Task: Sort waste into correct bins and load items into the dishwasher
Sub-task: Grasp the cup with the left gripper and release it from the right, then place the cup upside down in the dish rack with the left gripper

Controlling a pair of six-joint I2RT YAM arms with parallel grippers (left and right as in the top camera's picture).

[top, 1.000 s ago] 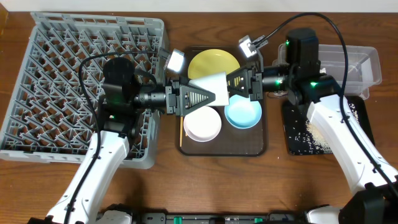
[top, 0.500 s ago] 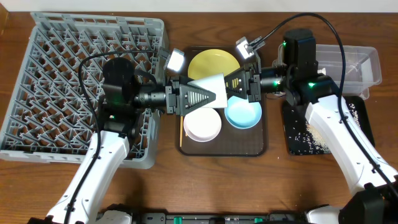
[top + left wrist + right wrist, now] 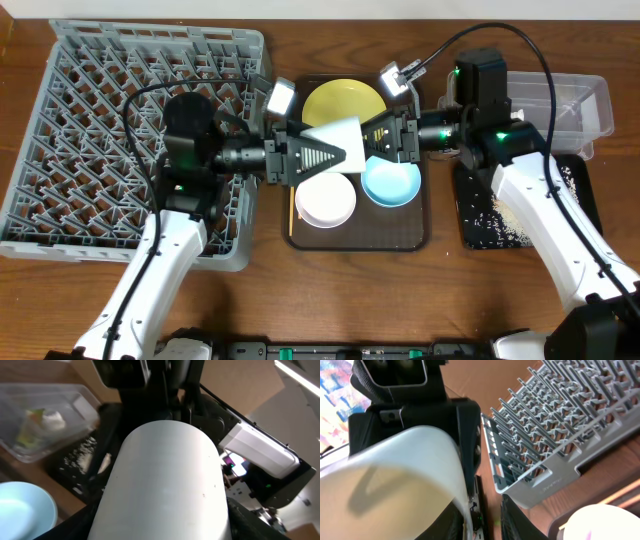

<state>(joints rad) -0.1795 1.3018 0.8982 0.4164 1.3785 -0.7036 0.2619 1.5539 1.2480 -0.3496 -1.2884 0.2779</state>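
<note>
A small white cup (image 3: 338, 135) hangs on its side over the brown tray, between my two grippers. My left gripper (image 3: 347, 150) is shut on the cup's body (image 3: 165, 485), which fills the space between its dark fingers. My right gripper (image 3: 369, 142) faces it from the right. Its jaws stand apart, with the cup's rim (image 3: 462, 485) beside one finger and a gap on the other side. A yellow plate (image 3: 343, 100), a whitish-pink bowl (image 3: 325, 200), a light blue bowl (image 3: 391, 181) and chopsticks (image 3: 292, 212) lie on the tray. The grey dish rack (image 3: 100, 130) fills the left.
The brown serving tray (image 3: 410, 235) sits mid-table. At the right stand a clear container (image 3: 575, 100) holding a napkin and a wrapper, and a black tray (image 3: 470, 200) with rice scraps (image 3: 515, 215). The rack's corner (image 3: 570, 425) shows in the right wrist view.
My right gripper's jaws have opened off the cup's rim. My left gripper has narrowed onto the cup. Both arms have stayed nearly where they were.
</note>
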